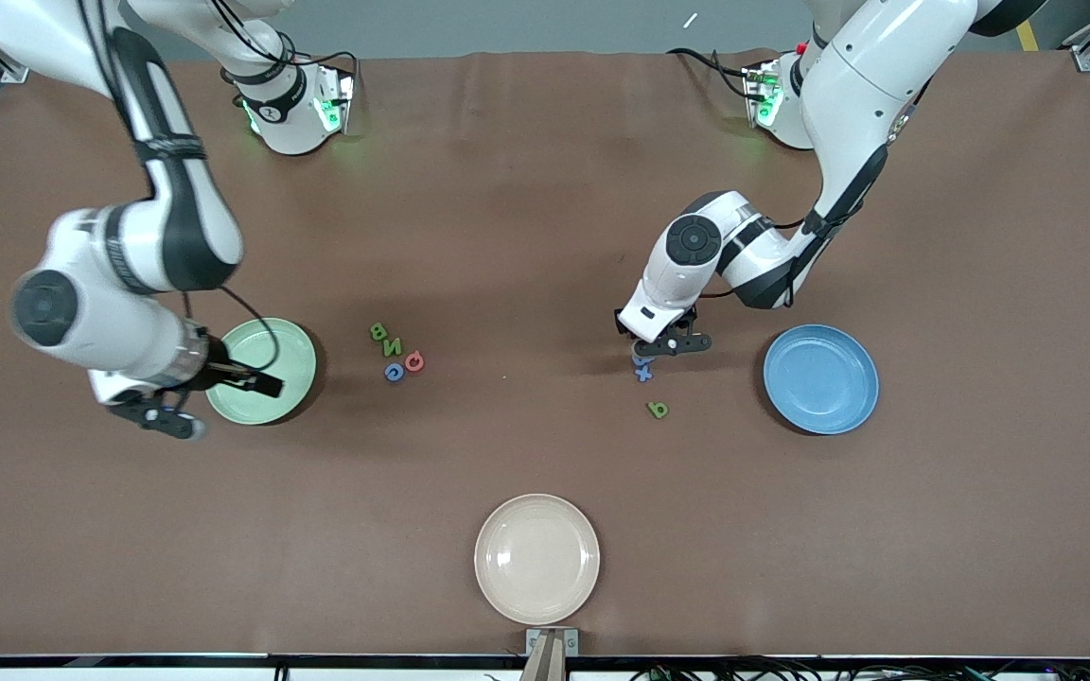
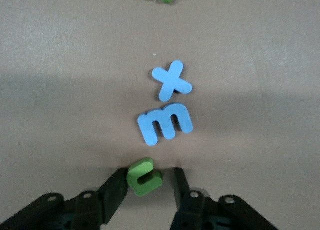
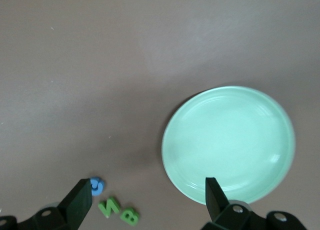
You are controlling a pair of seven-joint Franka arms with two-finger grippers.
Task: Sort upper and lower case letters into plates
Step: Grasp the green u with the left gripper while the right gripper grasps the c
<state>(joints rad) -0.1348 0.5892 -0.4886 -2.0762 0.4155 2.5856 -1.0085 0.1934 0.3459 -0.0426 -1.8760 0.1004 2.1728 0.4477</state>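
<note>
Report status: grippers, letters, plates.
Left gripper down on the table, fingers flanking a green letter. Right gripper open by the green plate. Both plates bare, blue plate too.

Your front view looks down from high across the table [image 1: 545,189], facing both arm bases. Your left wrist view sits close over the blue x [image 2: 172,80], which the front view shows tiny [image 1: 643,374]. Your right wrist view looks down from higher, sharing the pale green plate [image 3: 229,145] [image 1: 291,352].
</note>
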